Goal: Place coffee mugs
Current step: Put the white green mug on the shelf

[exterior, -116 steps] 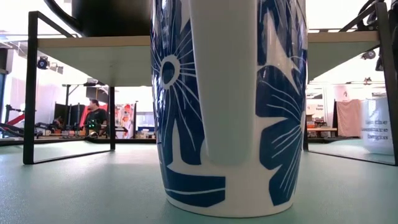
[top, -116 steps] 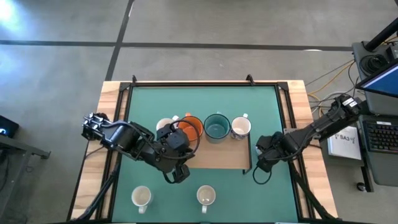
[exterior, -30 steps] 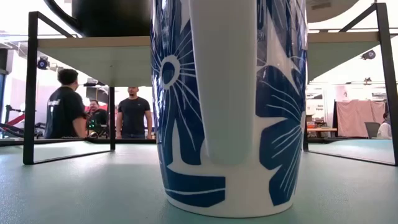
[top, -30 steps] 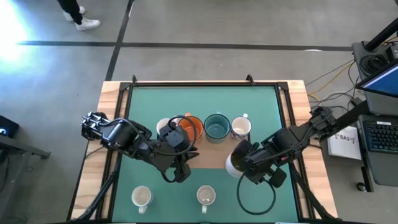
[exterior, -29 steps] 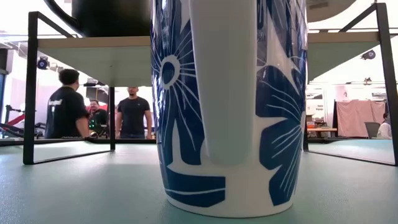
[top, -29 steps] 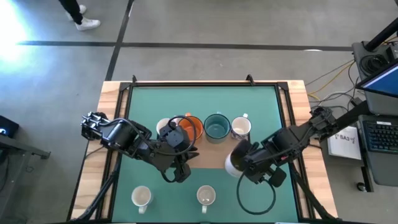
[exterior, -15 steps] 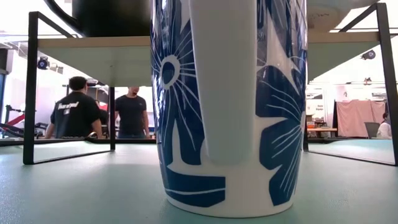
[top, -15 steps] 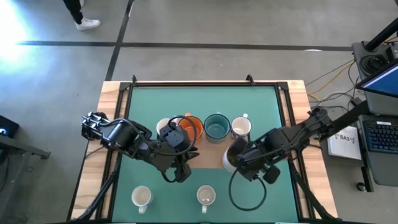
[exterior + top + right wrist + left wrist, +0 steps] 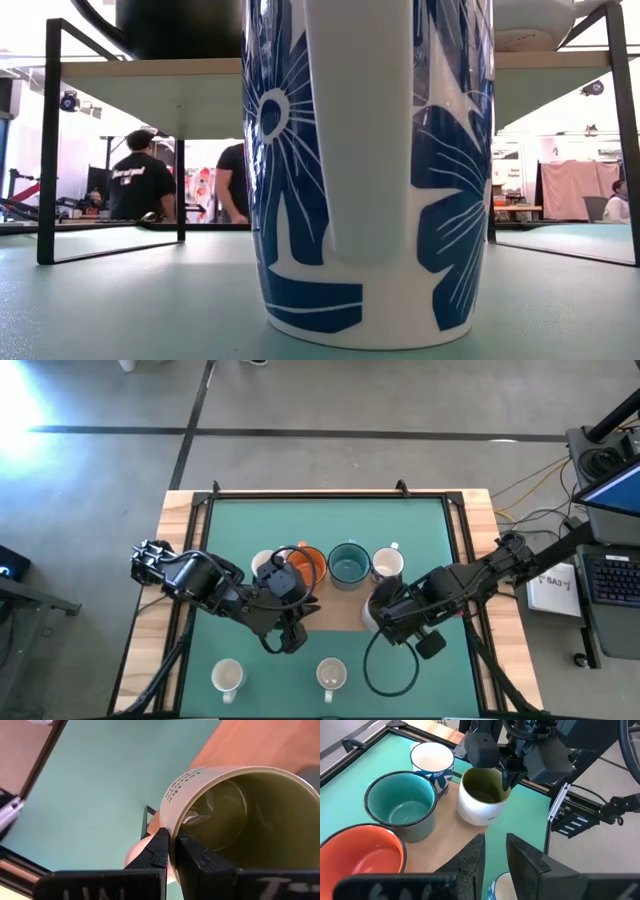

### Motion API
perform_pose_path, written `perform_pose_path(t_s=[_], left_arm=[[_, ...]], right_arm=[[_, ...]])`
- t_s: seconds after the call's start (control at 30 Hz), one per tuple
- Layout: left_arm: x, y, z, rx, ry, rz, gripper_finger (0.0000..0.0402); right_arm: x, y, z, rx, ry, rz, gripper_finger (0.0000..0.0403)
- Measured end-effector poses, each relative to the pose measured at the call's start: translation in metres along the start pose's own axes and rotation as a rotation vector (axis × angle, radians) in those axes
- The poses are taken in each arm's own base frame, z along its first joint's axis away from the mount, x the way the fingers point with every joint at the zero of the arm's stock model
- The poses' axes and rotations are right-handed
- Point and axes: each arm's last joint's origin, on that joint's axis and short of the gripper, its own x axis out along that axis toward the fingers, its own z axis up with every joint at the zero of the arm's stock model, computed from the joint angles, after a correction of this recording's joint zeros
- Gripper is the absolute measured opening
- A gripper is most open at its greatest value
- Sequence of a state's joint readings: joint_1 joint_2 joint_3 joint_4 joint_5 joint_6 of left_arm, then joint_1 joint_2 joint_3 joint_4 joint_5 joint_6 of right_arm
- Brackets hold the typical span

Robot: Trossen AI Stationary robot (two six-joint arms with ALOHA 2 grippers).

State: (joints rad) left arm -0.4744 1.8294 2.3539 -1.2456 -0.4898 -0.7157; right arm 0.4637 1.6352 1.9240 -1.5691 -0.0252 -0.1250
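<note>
Olive-lined cream mug (image 9: 481,795) over wooden shelf (image 9: 447,845), rim clamped in right gripper (image 9: 171,851) jaws, left gripper (image 9: 494,851) jaws apart.

olive-lined cream mug (image 9: 482,797): upright, at wooden board's edge | orange mug (image 9: 309,564), teal mug (image 9: 348,563), white mug (image 9: 387,565): row on board | two white mugs (image 9: 228,678) (image 9: 331,676): near table edge, apart

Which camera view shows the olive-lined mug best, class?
The left wrist view: the olive-lined mug shows whole, with the right gripper on its rim. The right wrist view crops it; the high view mostly hides it under the arm; the low view shows only its base.
</note>
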Motion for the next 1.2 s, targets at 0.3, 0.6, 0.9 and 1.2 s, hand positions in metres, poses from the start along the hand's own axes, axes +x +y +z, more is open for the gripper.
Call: perform_pose_path(t_s=[0.3, 0.6, 0.9, 1.2], left_arm=[[0.0000, 0.0000, 0.0000, 0.010, 0.001, 0.000, 0.0061], [-0.0011, -0.0013, -0.0012, 0.107, 0.037, -0.051, 0.0061], [-0.0025, -0.0008, -0.0008, 0.180, 0.035, -0.056, 0.0061], [-0.0029, -0.0014, -0.0015, 0.207, 0.050, -0.077, 0.0061]], right_arm=[[0.0021, -0.0003, 0.0049, 0.222, -0.037, 0.008, 0.0009], [0.0059, -0.0012, 0.0093, 0.426, -0.071, 0.006, 0.0011], [0.0072, -0.0019, 0.0087, 0.482, -0.067, -0.019, 0.0013], [0.0093, -0.0018, 0.0070, 0.489, -0.048, -0.022, 0.0015]])
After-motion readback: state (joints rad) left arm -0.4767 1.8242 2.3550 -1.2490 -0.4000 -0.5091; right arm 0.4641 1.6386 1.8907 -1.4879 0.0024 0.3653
